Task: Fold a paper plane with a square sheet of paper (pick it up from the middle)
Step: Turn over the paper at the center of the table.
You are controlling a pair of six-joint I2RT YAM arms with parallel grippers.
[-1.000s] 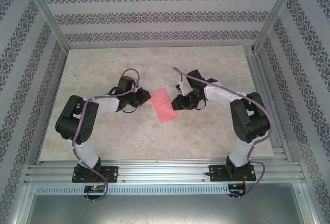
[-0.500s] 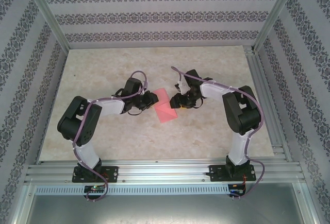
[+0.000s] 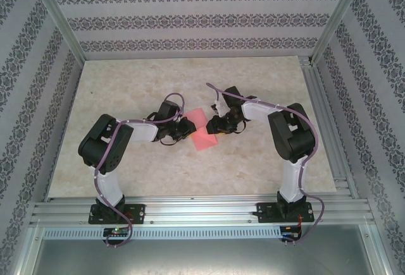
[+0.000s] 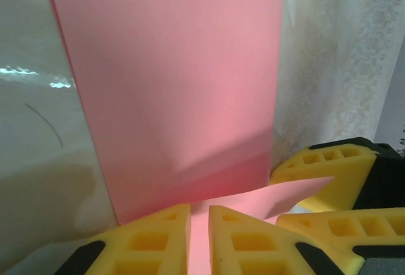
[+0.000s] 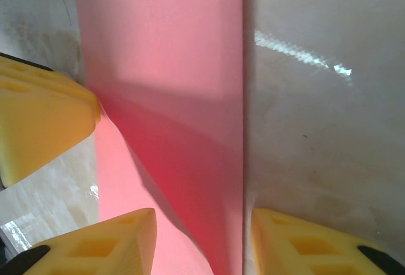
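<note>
While I watch from overhead, one pink sheet [image 3: 204,134] lies near the middle of the bench [image 3: 126,91], between my two arms. The left gripper [image 3: 185,129] sits low at its left edge and the right gripper [image 3: 214,125] low at its right edge. From up there I cannot tell how either one stands.

The left wrist view settles its side. The two yellow pads [image 4: 158,237] stand narrow, not yet closed on a raised near edge of the sheet, with pink showing in the slit between them. A lifted corner pokes out to the right over two more yellow pads [image 4: 329,167], the right gripper's, just beside mine. Beyond, the sheet lies flat as a long strip.

The right wrist view shows that gripper's pads [image 5: 95,243] standing well apart, with a raised fold of the sheet running between them. Bare bench shows between the fold and the right-hand pad. One left-gripper pad [image 5: 44,117] sits against the sheet's left edge.
</note>
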